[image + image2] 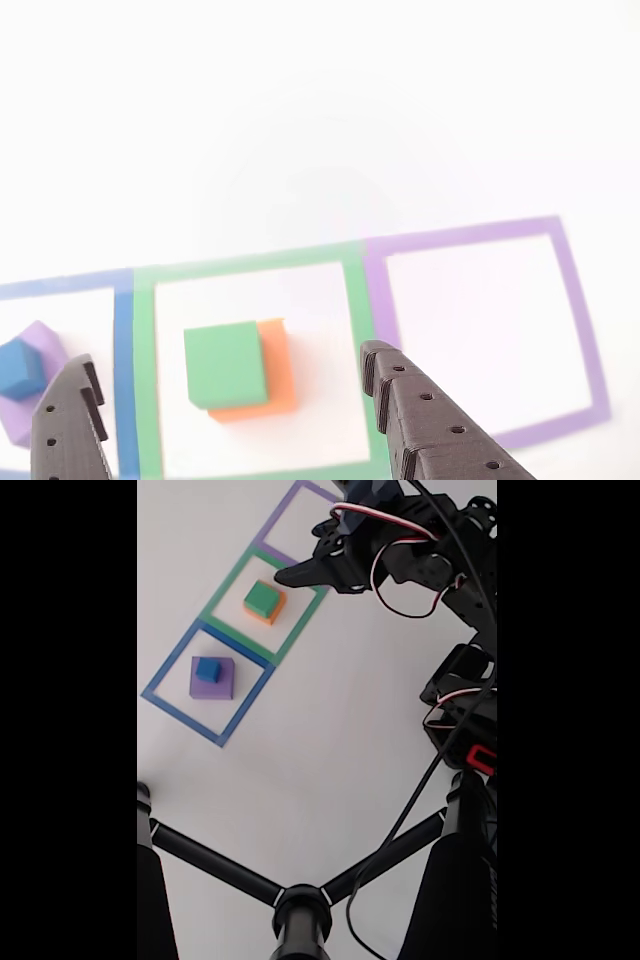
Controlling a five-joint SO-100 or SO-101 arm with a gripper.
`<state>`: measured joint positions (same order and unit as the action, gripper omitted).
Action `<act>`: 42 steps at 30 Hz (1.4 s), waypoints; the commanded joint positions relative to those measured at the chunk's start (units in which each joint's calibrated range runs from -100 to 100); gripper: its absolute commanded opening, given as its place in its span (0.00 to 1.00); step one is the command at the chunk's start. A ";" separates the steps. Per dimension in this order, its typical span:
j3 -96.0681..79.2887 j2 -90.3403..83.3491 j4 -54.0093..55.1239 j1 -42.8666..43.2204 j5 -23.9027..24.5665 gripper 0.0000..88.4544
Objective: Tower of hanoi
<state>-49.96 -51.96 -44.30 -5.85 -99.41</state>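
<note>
Jaws (225,420) wide open and empty near the green block (226,363), green block on orange block (280,375) in green taped square (250,262), blue block (20,368) on purple block (40,345) in blue taped square (124,360) at left, white desk (320,120).

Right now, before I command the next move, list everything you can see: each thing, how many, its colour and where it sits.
blue block: one, blue, on top of the purple block, inside the blue taped square.
purple block: one, purple, flat on the table in the blue taped square.
green block: one, green, stacked on the orange block, inside the green taped square.
orange block: one, orange, under the green block, sticking out to one side.
green taped square: one, green, the middle outline.
purple taped square: one, purple, nothing inside it.
table: one, white.
tripod: one, black, near the fixed view's bottom edge.
gripper: one, black, open, fingers near the green and orange stack.
</note>
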 commanded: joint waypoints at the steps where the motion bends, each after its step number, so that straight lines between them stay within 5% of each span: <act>1: -15.13 -0.32 28.51 0.48 -0.59 0.38; 23: -34.59 27.86 78.47 1.06 -0.59 0.40; 42: -29.68 49.50 96.29 4.22 -0.59 0.38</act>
<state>-82.59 -3.59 49.84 -2.33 -99.41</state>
